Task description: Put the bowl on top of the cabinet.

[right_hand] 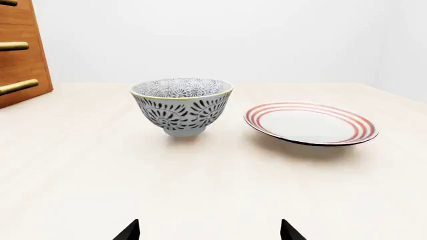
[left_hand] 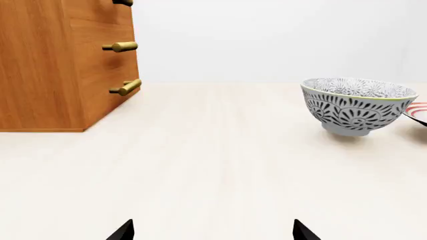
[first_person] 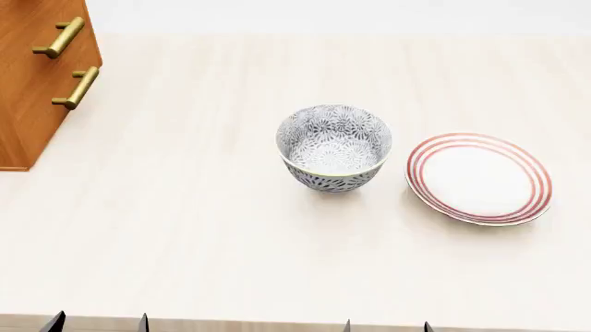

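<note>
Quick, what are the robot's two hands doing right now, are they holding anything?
Left gripper: open, jaws spread, holding nothing.
Right gripper: open, jaws spread, holding nothing; the bowl sits ahead, untouched.

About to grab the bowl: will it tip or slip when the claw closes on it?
The bowl looks rigid and glazed, so it is probably slippery; a rim pinch may hold better than squeezing the curved wall. Its foot is narrow under a wide rim, so a sideways push likely tips it. The plate sits close beside it, so a skid could hit it.
</note>
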Robot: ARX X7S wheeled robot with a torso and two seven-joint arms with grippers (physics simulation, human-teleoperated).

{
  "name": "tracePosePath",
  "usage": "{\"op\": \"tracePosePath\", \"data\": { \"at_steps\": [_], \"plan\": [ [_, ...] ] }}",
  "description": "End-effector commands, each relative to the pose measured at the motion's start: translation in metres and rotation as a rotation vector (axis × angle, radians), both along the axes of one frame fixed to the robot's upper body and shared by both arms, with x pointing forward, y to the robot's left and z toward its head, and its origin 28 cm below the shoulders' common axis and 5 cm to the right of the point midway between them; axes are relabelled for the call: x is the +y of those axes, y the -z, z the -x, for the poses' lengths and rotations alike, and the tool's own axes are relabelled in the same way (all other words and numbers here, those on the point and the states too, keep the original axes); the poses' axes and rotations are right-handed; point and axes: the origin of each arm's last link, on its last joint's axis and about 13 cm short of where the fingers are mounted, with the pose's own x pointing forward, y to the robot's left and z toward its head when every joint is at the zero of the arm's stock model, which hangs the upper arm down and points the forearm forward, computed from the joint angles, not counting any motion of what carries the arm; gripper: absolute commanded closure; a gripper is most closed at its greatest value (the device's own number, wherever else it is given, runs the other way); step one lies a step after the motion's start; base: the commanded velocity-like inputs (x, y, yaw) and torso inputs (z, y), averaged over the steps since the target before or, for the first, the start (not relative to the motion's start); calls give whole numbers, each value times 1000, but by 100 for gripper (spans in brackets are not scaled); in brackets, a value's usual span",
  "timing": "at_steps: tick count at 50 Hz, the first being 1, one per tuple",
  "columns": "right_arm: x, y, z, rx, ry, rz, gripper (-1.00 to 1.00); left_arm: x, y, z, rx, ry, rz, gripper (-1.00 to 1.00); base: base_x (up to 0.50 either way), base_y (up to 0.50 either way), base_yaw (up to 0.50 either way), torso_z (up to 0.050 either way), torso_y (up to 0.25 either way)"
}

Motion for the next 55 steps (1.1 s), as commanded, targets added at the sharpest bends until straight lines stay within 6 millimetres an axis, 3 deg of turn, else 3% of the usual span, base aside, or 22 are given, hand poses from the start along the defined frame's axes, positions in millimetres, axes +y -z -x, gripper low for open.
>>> {"op": "tracePosePath", "data": {
  "at_steps": [1, 23, 24, 25, 40, 55],
  "plan": [
    [0, -1, 1, -3, 1, -3, -100, 0, 0, 0, 0, 0, 0, -100, 0, 0, 0, 0, 0],
    [1, -2, -2, 15, -7, -7, -100, 0, 0, 1, 17, 1, -5, -100, 0, 0, 0, 0, 0],
    [5, 0, 3, -6, -18, 20, -100, -8, 1, 2, 47, 35, -73, -100, 0, 0, 0, 0, 0],
    [1, -2, -1, 12, -7, -9, -100, 0, 0, 1, 17, -1, -7, -100, 0, 0, 0, 0, 0],
    [1, -2, 0, -3, 11, 0, -100, -1, 0, 1, 27, 12, 1, -100, 0, 0, 0, 0, 0],
    [2, -2, 1, -16, 14, 5, -100, 0, -1, 3, 26, 11, 4, -100, 0, 320, 0, 0, 0]
  ]
}}
